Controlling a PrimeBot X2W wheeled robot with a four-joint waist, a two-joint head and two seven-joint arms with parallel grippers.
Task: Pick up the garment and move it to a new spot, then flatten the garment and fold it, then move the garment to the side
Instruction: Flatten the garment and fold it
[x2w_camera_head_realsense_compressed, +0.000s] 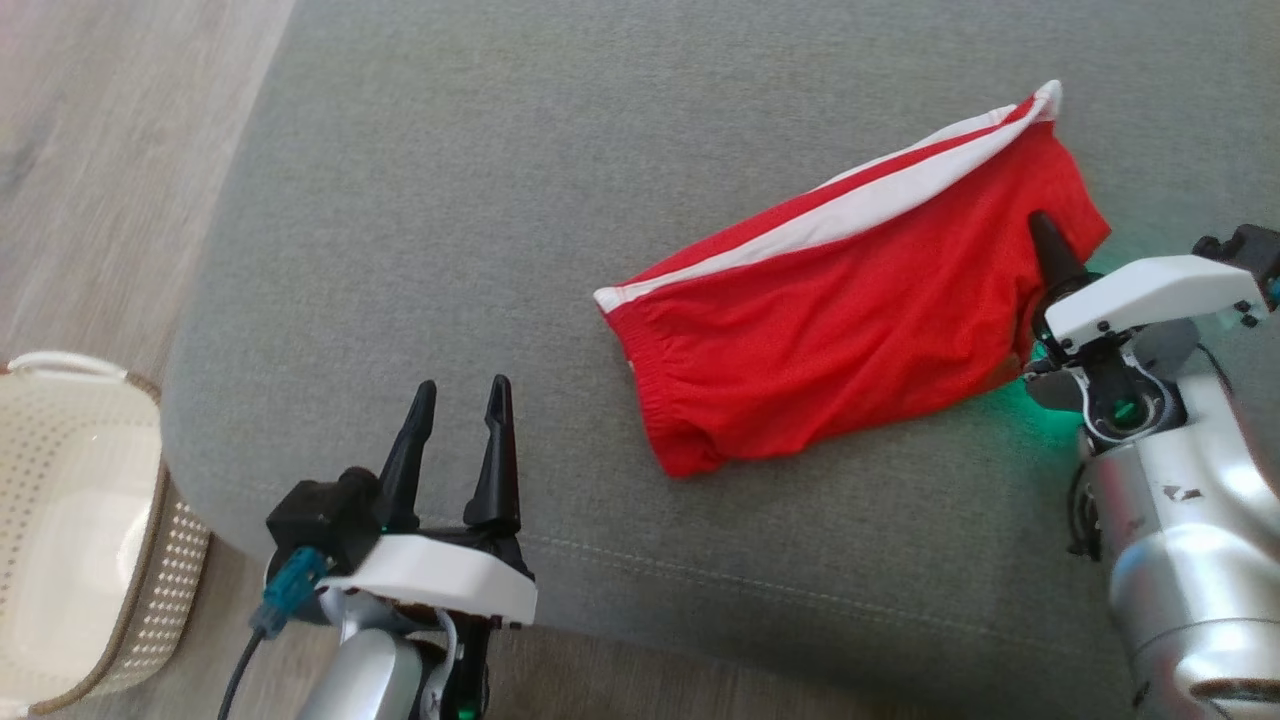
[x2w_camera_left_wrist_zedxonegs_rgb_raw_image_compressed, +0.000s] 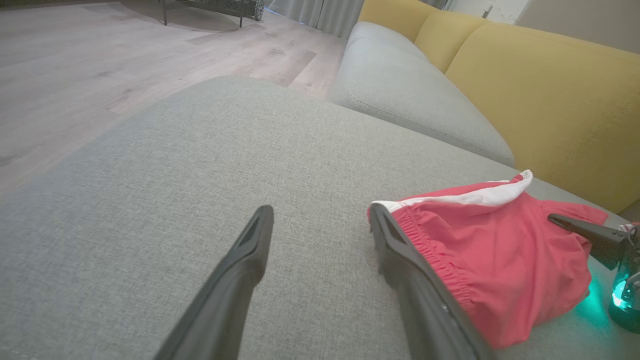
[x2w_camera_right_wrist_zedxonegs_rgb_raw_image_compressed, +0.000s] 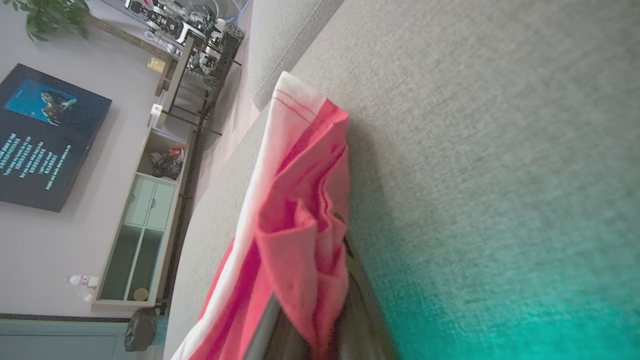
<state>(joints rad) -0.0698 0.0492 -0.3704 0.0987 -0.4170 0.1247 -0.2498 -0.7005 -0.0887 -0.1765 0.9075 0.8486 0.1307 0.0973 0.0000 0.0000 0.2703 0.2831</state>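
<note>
Grey sofa cushion (x2w_camera_head_realsense_compressed: 450, 200), red shorts (x2w_camera_head_realsense_compressed: 840, 320), wood floor (x2w_camera_head_realsense_compressed: 90, 150)

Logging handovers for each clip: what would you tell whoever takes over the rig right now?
Left gripper: jaws open, empty, over the sofa cushion, left of the shorts.
Right gripper: shut on the shorts' right edge, one finger on top of the cloth.
Shorts: lying on the cushion, wrinkled.
Done: grip taken.
Left: probably smoothing, folding, then moving them aside.

Grey sofa seat (x2w_camera_head_realsense_compressed: 480, 200), yellow back cushions (x2w_camera_left_wrist_zedxonegs_rgb_raw_image_compressed: 550, 95), pale wood floor (x2w_camera_head_realsense_compressed: 100, 150), cream basket (x2w_camera_head_realsense_compressed: 150, 560); wall screen (x2w_camera_right_wrist_zedxonegs_rgb_raw_image_compressed: 45, 135), low cabinet (x2w_camera_right_wrist_zedxonegs_rgb_raw_image_compressed: 145, 220)
</note>
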